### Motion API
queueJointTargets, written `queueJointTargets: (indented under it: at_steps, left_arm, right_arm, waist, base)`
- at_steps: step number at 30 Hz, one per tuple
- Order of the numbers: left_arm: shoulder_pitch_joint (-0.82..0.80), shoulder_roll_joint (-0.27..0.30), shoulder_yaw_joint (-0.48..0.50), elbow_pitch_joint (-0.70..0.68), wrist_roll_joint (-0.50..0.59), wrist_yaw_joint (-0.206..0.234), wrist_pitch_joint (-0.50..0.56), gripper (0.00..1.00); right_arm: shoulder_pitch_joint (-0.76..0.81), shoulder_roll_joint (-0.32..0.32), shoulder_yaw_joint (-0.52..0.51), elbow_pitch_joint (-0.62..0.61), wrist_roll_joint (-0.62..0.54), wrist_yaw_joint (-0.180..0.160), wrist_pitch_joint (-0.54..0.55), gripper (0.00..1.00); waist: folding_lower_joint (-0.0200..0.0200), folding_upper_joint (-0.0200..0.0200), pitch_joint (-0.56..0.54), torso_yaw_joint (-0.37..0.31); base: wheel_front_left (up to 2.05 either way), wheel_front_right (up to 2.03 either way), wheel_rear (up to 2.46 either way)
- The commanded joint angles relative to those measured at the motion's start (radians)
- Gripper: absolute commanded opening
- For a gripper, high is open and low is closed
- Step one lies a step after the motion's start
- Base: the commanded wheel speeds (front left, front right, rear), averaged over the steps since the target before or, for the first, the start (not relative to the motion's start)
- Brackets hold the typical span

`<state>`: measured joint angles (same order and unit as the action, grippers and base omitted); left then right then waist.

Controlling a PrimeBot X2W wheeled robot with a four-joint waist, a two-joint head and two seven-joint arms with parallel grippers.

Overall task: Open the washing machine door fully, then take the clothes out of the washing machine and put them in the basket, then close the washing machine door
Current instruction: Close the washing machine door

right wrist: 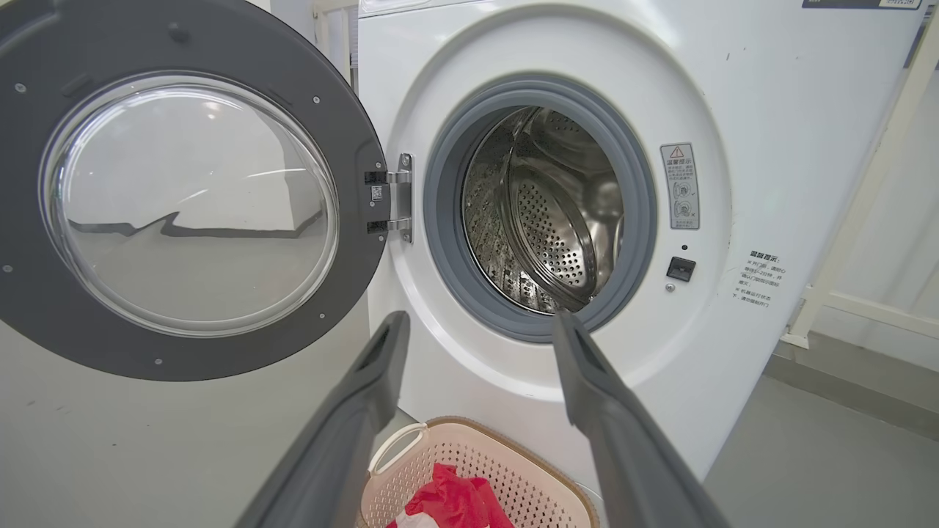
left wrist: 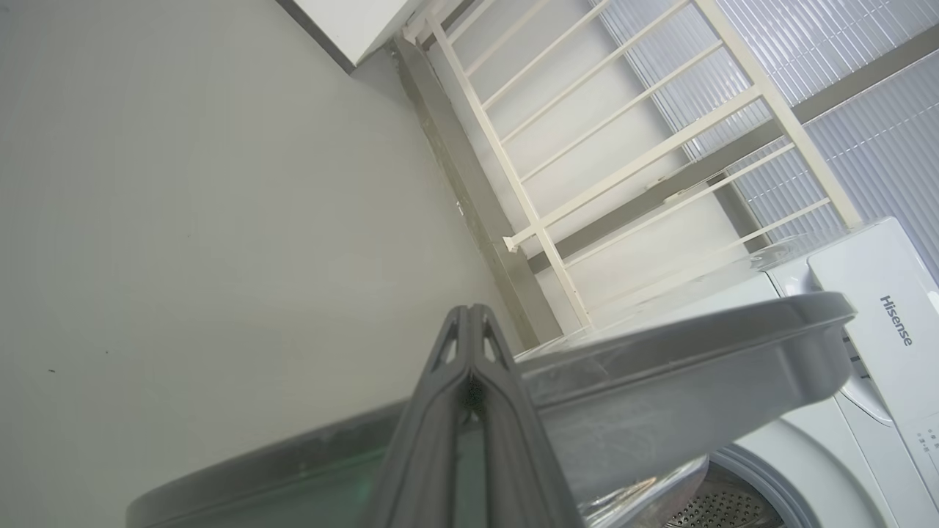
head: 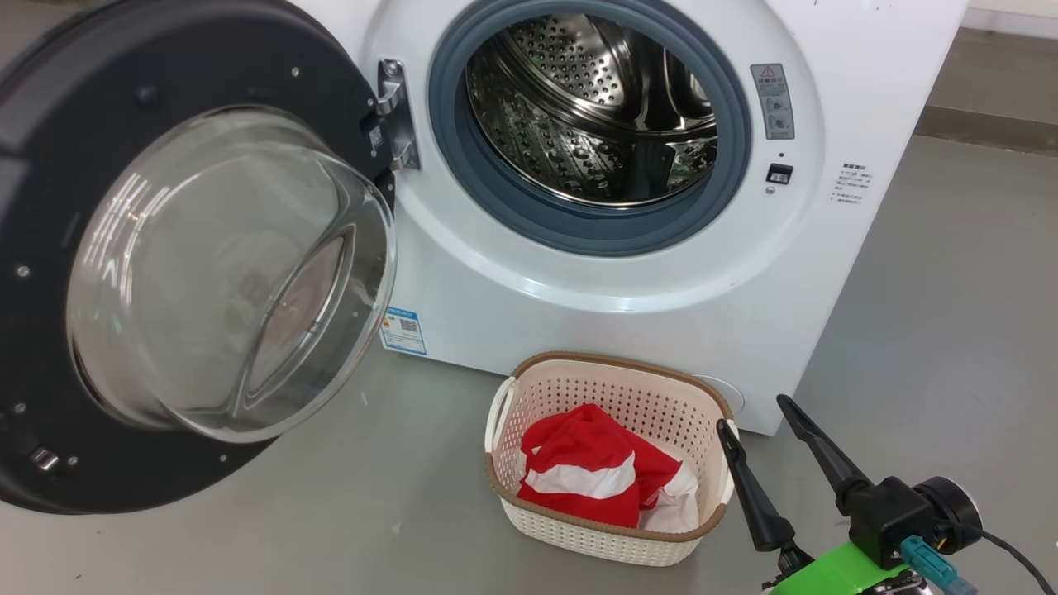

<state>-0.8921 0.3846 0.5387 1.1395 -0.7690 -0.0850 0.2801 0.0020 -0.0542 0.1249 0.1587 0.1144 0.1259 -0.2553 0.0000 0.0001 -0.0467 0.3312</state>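
Red clothes point(head: 587, 475) in the basket point(head: 612, 364), just left of the released right hand point(head: 755, 413).

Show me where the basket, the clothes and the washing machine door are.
basket point(head: 612, 392): head view, on its perforated back wall.
clothes point(head: 579, 453): head view, on the red fabric on top.
washing machine door point(head: 165, 58): head view, on its upper black rim.
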Motion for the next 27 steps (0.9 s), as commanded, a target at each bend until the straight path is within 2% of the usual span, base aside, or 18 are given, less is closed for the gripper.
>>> queueJointTargets:
  at_steps: [1,14,27]
  left_arm:
    - [-0.011,0.035,-0.007,-0.01,-0.007,-0.018,0.03,0.0]
    - [0.002,0.025,-0.03,-0.026,-0.046,-0.042,0.123,0.0]
    - [0.072,-0.021,-0.036,-0.154,-0.164,-0.045,0.239,0.0]
  right_arm:
    - [-0.023,-0.007,0.022,-0.026,0.008,0.005,-0.006,1.0]
    - [-0.02,-0.003,0.034,-0.024,0.012,0.005,-0.006,1.0]
    - [-0.016,0.002,0.041,-0.024,0.022,0.005,-0.006,1.0]
  waist:
    - [0.0,-0.0001,-0.001,0.003]
    - [0.0,-0.0001,-0.001,0.018]
    - [0.0,-0.0001,0.001,0.027]
  base:
    - [0.0,0.0,0.0]
    - [0.0,0.0,0.0]
    - [0.0,0.0,0.0]
